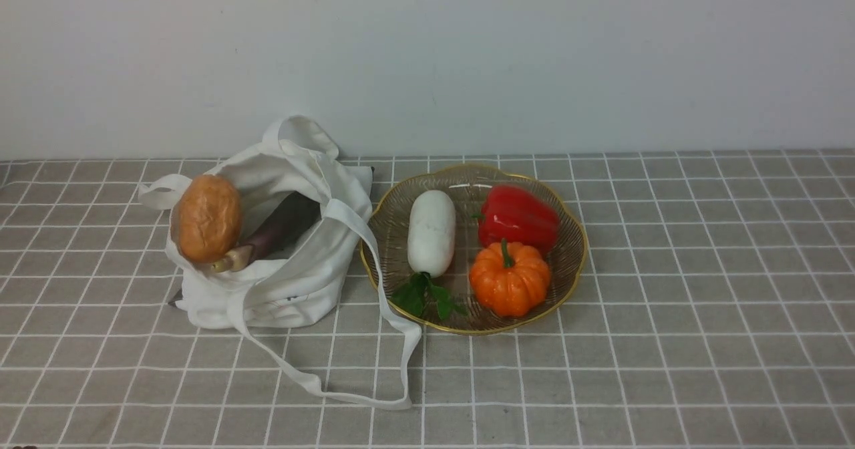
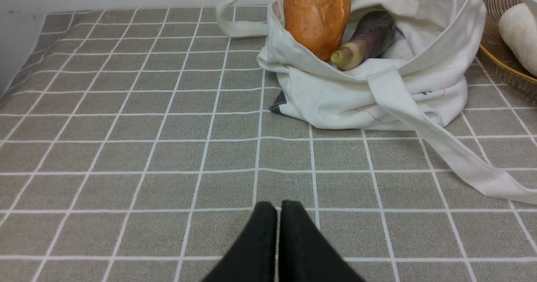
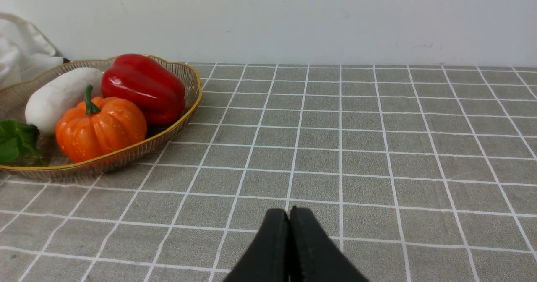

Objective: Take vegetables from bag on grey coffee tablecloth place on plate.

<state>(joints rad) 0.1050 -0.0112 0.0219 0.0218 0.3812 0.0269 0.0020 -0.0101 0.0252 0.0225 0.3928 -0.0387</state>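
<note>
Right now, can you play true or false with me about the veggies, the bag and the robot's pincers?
1. The orange pumpkin is on the plate. True.
2. The red pepper is inside the bag. False: it lies on the plate.
3. The left pincer is shut and holds nothing. True.
4. The right pincer grips the white radish. False: it is shut, empty, away from the plate.
5. The bag is empty. False: a purple eggplant and a brown lumpy thing sit in it.
</note>
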